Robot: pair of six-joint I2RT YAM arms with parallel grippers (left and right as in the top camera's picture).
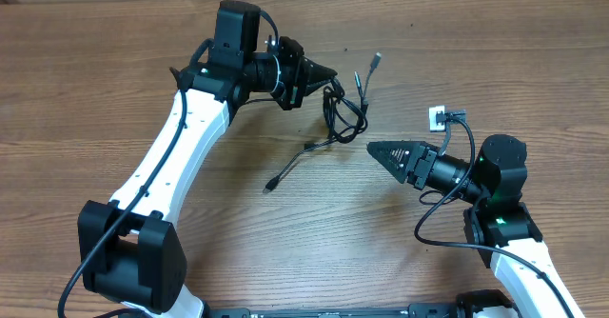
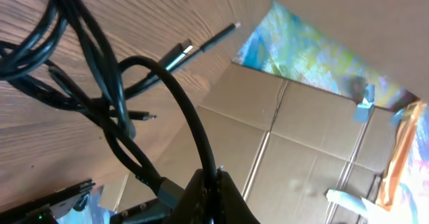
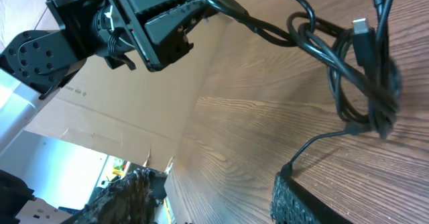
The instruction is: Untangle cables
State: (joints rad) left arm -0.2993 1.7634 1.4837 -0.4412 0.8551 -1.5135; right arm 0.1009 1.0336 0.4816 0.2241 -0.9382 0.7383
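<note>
A tangle of thin black cables [image 1: 344, 109] hangs from my left gripper above the wooden table, with plug ends sticking out toward the back [image 1: 377, 59] and the front left [image 1: 270, 187]. My left gripper [image 1: 333, 73] is shut on one cable at the tangle's left edge; the left wrist view shows the cord [image 2: 191, 123] pinched between the fingers [image 2: 213, 178]. My right gripper [image 1: 376, 149] is open and empty, just right of the tangle. The right wrist view shows the knot [image 3: 355, 70] ahead of its fingers [image 3: 221, 197] and the left gripper [image 3: 167, 16] holding a cord.
A small white camera is mounted on the right gripper. Cardboard panels [image 2: 301, 150] stand beyond the table edge.
</note>
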